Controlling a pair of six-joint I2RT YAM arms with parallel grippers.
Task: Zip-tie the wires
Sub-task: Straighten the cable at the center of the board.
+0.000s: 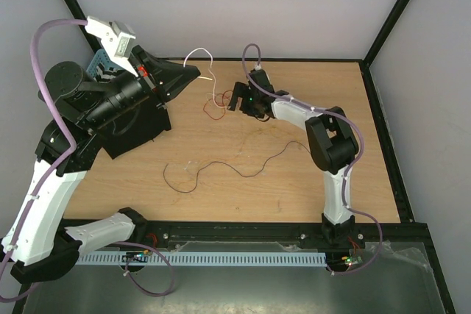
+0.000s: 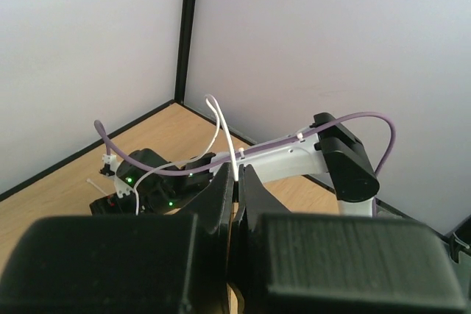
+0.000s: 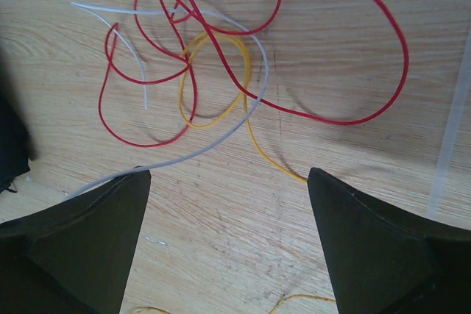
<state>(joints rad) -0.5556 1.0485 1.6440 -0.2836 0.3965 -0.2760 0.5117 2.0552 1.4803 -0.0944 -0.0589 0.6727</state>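
Left gripper (image 2: 235, 176) pinches a thin white wire strand (image 2: 221, 126), raised above the light wooden tabletop (image 3: 353, 49). Right gripper (image 3: 228, 174), jaws spread wide, hovers over the tangle of thin red, yellow and white wires (image 3: 190, 71) lying there.

Bright, even light; soft shadows beside the wires (image 3: 193, 64); close foreground blurred
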